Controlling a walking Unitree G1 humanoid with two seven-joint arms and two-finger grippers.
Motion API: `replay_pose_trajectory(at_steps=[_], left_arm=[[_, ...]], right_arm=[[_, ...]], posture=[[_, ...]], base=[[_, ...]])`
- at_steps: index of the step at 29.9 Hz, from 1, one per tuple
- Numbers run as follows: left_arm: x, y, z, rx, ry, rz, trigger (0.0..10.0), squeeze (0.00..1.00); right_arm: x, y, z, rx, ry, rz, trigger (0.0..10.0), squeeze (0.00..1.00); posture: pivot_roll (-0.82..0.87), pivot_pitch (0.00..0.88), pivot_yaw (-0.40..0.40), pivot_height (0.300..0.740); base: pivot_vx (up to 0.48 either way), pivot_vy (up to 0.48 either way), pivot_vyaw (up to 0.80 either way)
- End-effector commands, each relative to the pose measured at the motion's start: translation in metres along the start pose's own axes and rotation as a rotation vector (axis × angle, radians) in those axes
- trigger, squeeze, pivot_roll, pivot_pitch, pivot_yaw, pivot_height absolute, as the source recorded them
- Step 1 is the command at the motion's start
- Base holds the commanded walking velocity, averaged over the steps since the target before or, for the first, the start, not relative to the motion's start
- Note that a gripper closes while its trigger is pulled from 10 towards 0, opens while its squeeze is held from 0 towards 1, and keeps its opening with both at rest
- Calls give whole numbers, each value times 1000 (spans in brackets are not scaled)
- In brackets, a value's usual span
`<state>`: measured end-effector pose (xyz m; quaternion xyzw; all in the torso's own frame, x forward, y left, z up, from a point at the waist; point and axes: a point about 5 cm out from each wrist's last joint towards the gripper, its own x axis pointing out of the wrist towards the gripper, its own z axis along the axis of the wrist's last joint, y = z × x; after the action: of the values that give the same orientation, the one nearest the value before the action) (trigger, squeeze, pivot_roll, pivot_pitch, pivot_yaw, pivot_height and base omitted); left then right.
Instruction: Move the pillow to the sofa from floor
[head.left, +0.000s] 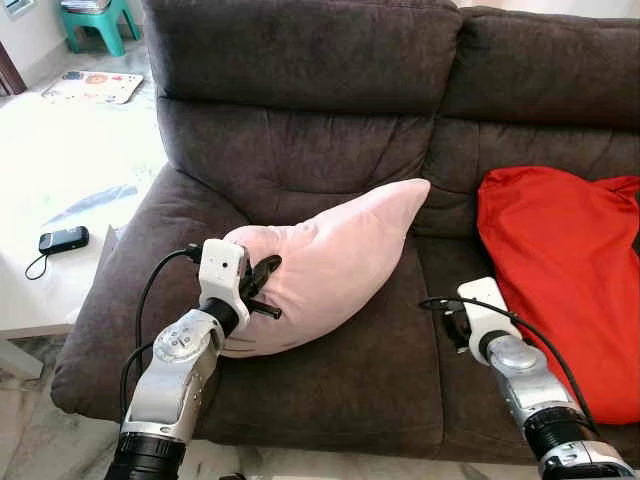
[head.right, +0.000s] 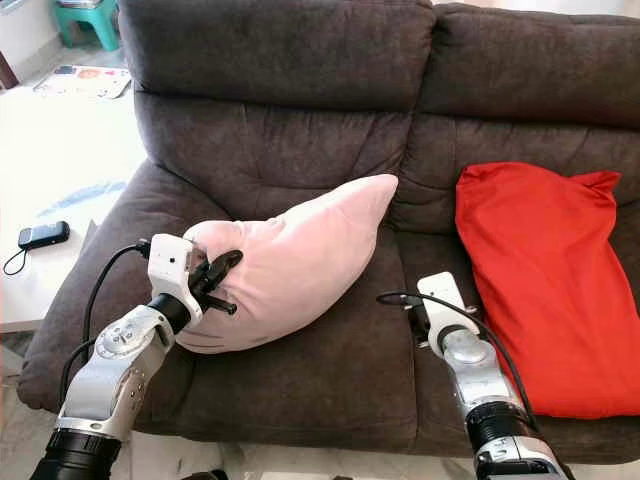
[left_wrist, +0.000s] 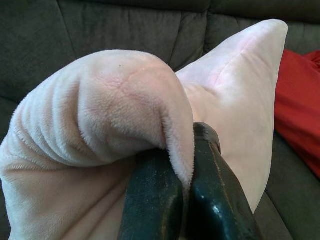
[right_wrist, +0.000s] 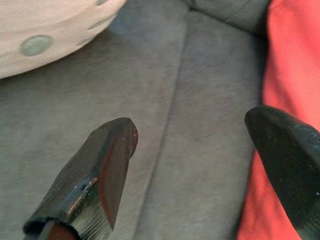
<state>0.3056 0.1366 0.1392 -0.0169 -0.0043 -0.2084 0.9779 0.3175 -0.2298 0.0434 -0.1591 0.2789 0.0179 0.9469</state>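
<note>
Pink and plush, the pillow (head.left: 330, 260) lies on the left seat of the dark brown sofa (head.left: 300, 80), one corner pointing up toward the backrest. The left gripper (head.left: 262, 290) is at the pillow's near-left end, its two black fingers (left_wrist: 155, 205) pinched tight on a bunched fold of the fabric. Right of the pillow, a red cushion (head.left: 560, 270) leans on the sofa's other seat. The right gripper (right_wrist: 200, 160) hovers over the seat between pillow and cushion, fingers spread wide, holding nothing. Left of the sofa stands a white table (head.left: 60, 170) with what looks like a small black phone (head.left: 63, 239) on it.
</note>
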Motion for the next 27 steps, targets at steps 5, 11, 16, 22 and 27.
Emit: replay_pose_trajectory(at_steps=[5,11,16,22,27], left_arm=[[3,3,8,-3,-50,16,10000,0],[2,6,9,-12,-62,34,10000,0],[3,6,9,-22,-69,41,10000,0],[1,12,7,-81,-98,95,10000,0],[-2,14,3,-166,-108,130,10000,0]], right_arm=[[0,25,13,-28,7,257,10000,0],[4,35,18,-112,39,348,10000,0],[8,31,25,-88,24,287,10000,0],[13,35,48,-63,-29,266,10000,0],[16,36,67,-62,-86,192,10000,0]], posture=[[74,114,-77,740],[82,118,-84,740],[87,118,-83,740],[91,118,-84,740],[96,124,-86,740]], base=[[0,0,0],[0,0,0],[0,0,0],[0,0,0],[0,0,0]])
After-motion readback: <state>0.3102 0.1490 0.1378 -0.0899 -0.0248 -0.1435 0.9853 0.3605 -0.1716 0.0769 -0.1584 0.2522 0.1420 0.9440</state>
